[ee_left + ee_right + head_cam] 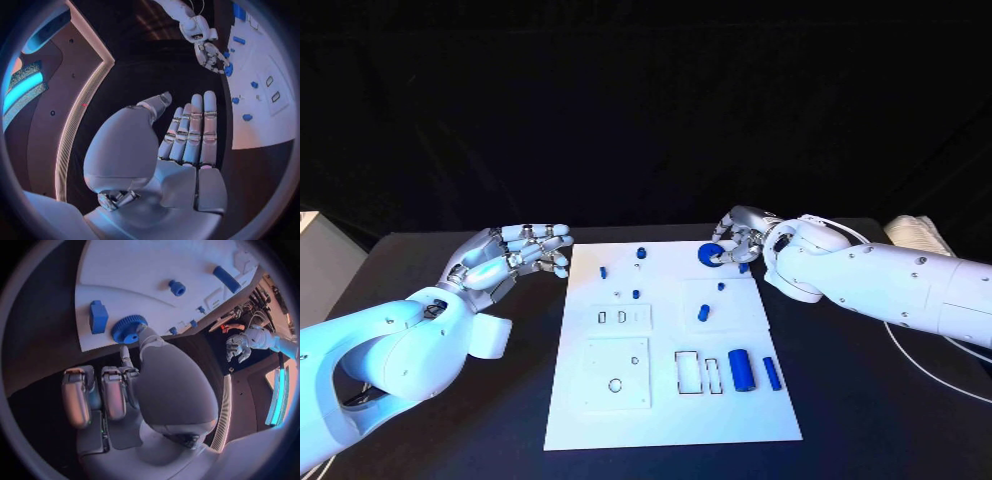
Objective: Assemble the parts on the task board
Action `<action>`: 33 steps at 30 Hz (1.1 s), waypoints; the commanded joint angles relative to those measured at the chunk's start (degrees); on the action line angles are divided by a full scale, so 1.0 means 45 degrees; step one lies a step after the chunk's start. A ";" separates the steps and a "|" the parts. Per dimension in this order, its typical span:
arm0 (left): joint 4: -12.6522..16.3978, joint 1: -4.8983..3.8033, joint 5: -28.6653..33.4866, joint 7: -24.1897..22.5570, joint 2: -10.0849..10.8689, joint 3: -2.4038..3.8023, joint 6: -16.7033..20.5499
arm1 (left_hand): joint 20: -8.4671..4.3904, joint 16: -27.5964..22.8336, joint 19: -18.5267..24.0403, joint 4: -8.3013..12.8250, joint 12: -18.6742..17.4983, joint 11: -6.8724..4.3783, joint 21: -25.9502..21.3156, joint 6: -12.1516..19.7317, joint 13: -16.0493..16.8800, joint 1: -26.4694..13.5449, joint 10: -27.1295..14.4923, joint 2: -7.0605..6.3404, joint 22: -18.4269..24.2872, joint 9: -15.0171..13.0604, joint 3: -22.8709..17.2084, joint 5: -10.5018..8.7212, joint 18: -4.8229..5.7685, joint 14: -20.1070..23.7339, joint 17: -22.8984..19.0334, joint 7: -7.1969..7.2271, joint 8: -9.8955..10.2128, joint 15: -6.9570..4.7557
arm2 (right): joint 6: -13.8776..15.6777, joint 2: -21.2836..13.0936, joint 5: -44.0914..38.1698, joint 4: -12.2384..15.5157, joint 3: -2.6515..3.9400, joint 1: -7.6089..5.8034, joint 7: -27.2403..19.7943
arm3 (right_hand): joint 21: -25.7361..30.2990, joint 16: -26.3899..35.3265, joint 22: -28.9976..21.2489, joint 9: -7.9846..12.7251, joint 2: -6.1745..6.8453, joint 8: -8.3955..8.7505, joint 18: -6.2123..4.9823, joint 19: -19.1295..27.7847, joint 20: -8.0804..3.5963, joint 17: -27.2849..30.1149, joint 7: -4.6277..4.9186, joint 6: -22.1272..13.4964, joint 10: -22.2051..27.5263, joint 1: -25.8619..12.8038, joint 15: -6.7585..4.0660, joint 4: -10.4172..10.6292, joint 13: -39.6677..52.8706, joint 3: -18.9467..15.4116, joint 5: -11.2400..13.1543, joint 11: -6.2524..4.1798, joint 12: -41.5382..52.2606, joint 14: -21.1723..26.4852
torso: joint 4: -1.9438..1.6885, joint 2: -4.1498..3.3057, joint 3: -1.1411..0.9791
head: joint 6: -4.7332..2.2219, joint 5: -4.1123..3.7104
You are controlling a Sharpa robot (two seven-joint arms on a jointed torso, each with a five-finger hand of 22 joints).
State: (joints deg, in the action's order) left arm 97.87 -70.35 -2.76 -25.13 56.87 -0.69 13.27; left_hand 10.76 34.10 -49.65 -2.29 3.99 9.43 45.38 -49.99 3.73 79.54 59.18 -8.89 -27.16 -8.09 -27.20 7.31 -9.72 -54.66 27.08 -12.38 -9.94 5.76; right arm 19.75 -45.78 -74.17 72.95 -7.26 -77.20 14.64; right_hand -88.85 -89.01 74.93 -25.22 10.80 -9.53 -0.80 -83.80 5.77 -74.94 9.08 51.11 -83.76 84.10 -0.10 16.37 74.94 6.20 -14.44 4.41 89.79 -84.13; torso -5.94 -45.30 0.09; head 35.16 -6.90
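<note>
A: Step tip? Right hand (740,243) pinches the blue gear (129,328) at the task board (668,420)'s far right edge; lower it squarely, hold firm.
B: Left hand (516,255), beside the board's far left, is empty, fingers together. Gear: ridged, round plastic. Board: flat, matte white.

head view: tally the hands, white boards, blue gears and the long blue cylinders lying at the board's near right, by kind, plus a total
hands: 2 (left hand, right hand)
task board: 1
blue gear: 1
long blue cylinders: 2 (thick cylinder, thin cylinder)
total: 6
</note>
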 commanded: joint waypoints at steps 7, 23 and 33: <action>0.0002 -0.0012 -0.0081 -0.0009 -0.0025 0.0009 -0.0243 | 0.0025 0.0094 0.0114 -0.0011 -0.0007 -0.0034 0.0104 -0.0064 0.0012 -0.0069 -0.0068 0.0073 -0.0027 0.0016 -0.0077 -0.0045 -0.0164 0.0037 0.0018 0.0024 0.0082 -0.0026 | -0.0567 0.0110 0.0095 -0.0133 0.0001 0.0072 0.0118 | -0.0128 -0.0061 0.3197 0.0001 -0.0192 -0.0111 0.0136 -0.1295 0.0077 -0.2796 0.0018 0.0222 -0.1388 0.0278 0.0061 -0.0069 0.3347 0.0358 -0.0064 -0.0001 0.0046 -0.1188 | -0.0012 0.0010 -0.0008 | 0.0043 0.0011; -0.0016 -0.0012 -0.0125 0.0046 -0.0031 0.0009 -0.0267 | 0.0025 0.0106 0.0129 -0.0011 -0.0017 -0.0028 0.0130 -0.0047 0.0008 -0.0075 -0.0091 0.0072 -0.0043 0.0021 -0.0084 -0.0044 -0.0163 0.0044 0.0017 0.0018 0.0095 -0.0023 | 0.0129 0.0125 0.0084 -0.0035 -0.0003 0.0095 -0.0052 | -0.0255 -0.0074 0.3349 0.0104 -0.0313 -0.0225 0.0178 -0.1378 -0.0090 -0.2837 -0.0214 0.1105 -0.1388 0.0243 -0.0156 -0.0011 0.3347 0.1452 -0.0055 -0.0191 0.0046 -0.1196 | 0.0006 0.0016 -0.0016 | 0.0066 0.0013; -0.0057 -0.0011 -0.0135 0.0062 -0.0031 0.0008 -0.0296 | 0.0026 0.0116 0.0142 -0.0013 -0.0021 -0.0026 0.0149 -0.0042 0.0007 -0.0079 -0.0100 0.0078 -0.0054 0.0023 -0.0092 -0.0043 -0.0162 0.0051 0.0015 0.0017 0.0099 -0.0021 | 0.1650 0.0009 -0.1080 0.0877 0.0002 0.0105 -0.0048 | -0.0255 -0.0090 0.3349 0.0176 -0.0197 -0.0222 0.0178 -0.1378 -0.0244 -0.2893 -0.0350 0.1451 -0.1388 -0.0077 -0.0301 -0.0015 0.3347 0.1965 0.0141 -0.0324 0.0046 -0.1210 | 0.0015 0.0027 -0.0008 | 0.0050 0.0068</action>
State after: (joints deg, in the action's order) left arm 97.58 -70.35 -3.04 -24.70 56.83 -0.69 13.14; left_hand 10.96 34.32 -49.45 -2.29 3.99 9.43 45.66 -49.99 3.74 79.54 59.18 -8.89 -27.33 -8.05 -27.19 7.31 -9.72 -54.66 27.06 -12.38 -9.72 5.76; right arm 23.51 -45.71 -75.50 76.40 -7.29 -76.72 14.72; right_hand -89.80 -89.23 74.95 -24.46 10.24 -10.67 -0.82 -84.11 5.02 -74.92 8.46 56.45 -84.14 84.72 -1.03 16.30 74.92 14.82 -13.98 3.37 89.78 -83.83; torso -5.91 -45.21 0.03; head 35.41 -6.69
